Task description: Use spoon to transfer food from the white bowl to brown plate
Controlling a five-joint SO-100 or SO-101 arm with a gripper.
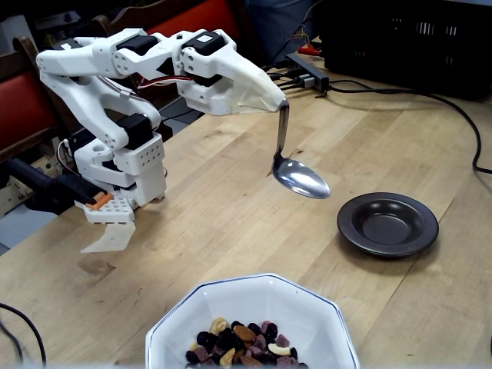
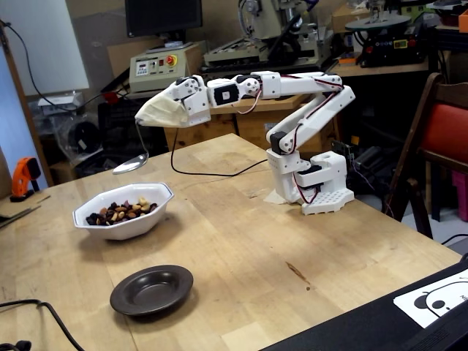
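Observation:
My gripper, wrapped in cream tape, is shut on the thin handle of the spoon. The spoon hangs in the air with its oval bowl down and looks bare. In both fixed views it is well above the table, beyond the white bowl. That bowl holds the food, a mix of dark, tan and purple pieces. The brown plate lies empty beside the bowl, apart from the spoon.
The arm's white base stands on the wooden table. Black cables run across the back of the table, one near the front corner. A red chair and a workbench with machines surround the table.

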